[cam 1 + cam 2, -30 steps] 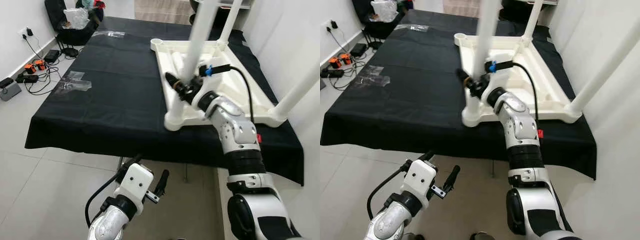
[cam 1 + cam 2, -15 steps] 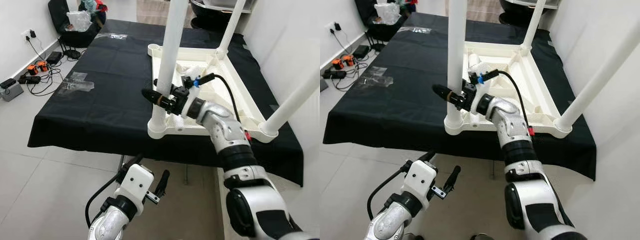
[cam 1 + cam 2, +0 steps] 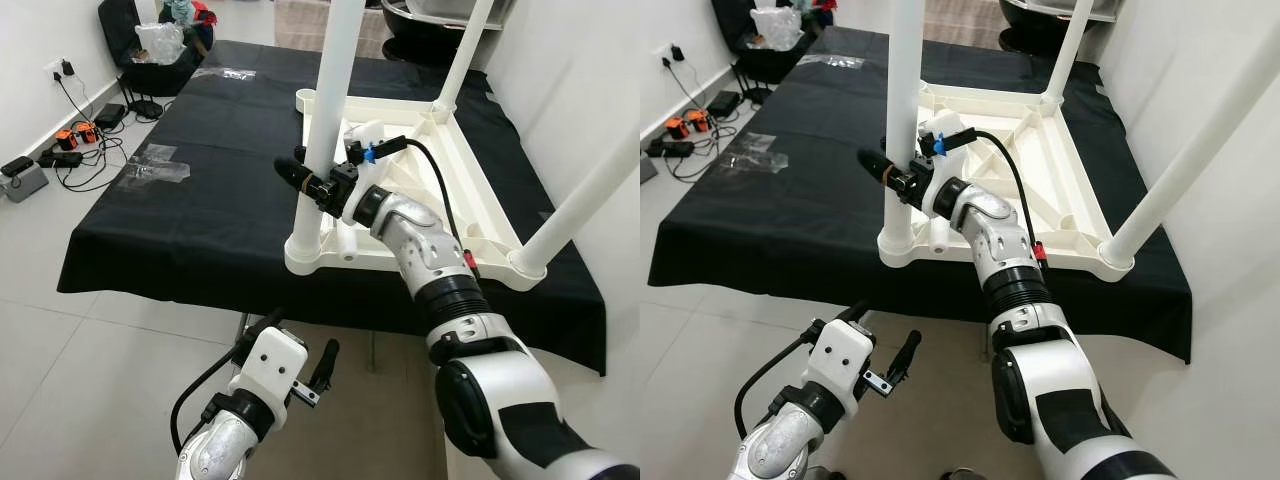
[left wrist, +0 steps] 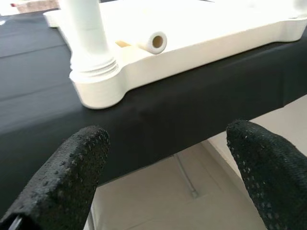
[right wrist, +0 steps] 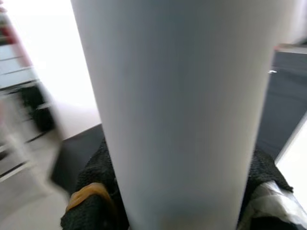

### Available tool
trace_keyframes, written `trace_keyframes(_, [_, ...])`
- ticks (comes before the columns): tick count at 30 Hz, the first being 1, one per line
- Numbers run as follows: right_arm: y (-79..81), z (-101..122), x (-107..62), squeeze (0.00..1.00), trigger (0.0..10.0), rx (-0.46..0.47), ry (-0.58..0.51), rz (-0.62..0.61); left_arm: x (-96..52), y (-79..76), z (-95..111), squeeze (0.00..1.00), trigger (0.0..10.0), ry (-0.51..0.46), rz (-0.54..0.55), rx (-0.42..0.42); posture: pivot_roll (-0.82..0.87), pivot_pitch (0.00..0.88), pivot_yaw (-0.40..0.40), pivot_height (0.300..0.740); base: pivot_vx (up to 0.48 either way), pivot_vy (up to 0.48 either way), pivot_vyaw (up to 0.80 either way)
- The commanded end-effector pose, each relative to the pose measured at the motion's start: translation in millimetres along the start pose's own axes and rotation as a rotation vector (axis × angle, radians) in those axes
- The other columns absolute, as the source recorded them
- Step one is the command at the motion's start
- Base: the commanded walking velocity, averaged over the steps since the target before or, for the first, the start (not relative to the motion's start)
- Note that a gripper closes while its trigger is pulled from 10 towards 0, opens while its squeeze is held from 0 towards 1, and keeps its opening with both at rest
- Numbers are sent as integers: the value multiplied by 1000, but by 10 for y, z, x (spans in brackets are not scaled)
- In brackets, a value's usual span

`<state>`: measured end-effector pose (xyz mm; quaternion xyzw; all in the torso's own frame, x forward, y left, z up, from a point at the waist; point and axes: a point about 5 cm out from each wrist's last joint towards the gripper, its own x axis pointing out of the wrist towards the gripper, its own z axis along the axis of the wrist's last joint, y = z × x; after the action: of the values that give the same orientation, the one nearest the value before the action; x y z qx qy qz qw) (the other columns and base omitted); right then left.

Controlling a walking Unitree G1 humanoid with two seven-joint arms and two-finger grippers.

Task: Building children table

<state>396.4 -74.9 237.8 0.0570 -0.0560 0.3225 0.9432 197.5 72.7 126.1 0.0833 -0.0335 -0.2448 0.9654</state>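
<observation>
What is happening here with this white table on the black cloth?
The robot is assembling a white children's table, which lies upside down on a work table covered with a black cloth. Its right gripper is closed around the near-left table leg, which stands upright in its corner socket. Two more legs already stand in other corners. The left gripper hangs open and idle in front of the edge of the cloth. Clear plastic wrapping lies on the cloth.

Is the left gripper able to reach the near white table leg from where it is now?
Probably not yet: the left gripper hangs open in front of the black-covered table edge, while the near white table leg stands beyond it, already clamped by the right gripper.
</observation>
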Motion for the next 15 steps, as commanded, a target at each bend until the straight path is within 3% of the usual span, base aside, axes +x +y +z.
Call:
trace_keyframes(1, [-204, -124, -90, 0, 0, 50, 48, -189, -3, -27, -58, 0, 10000, 23, -10, -5, 65, 71, -106, 740, 0, 0, 0])
trace_keyframes(2, [-204, -124, -90, 0, 0, 50, 48, -189, -3, -27, -58, 0, 10000, 23, -10, -5, 65, 71, -106, 740, 0, 0, 0])
trace_keyframes(3, [-283, -150, -116, 0, 0, 30, 78, -306, 1, -24, -61, 0, 10000, 24, -13, -5, 65, 71, -106, 740, 0, 0, 0])
trace_keyframes(4, [-283, -150, -116, 0, 0, 30, 78, -306, 1, -24, -61, 0, 10000, 24, -13, -5, 65, 71, -106, 740, 0, 0, 0])
trace_keyframes(6, [-502, -173, -283, 0, 0, -38, 111, -638, 5, -23, -61, 0, 10000, 21, -22, -2, 56, 83, -106, 740, 0, 0, 0])
trace_keyframes(7, [-538, -139, -378, 0, 0, -69, 80, -757, 6, -24, -59, 0, 10000, 20, -24, 1, 55, 86, -104, 740, 0, 0, 0])
trace_keyframes(15, [-470, -65, -635, 0, 0, -74, -27, -1018, 14, -28, -61, 0, 10000, 19, -22, 2, 57, 88, -107, 740, 0, 0, 0])
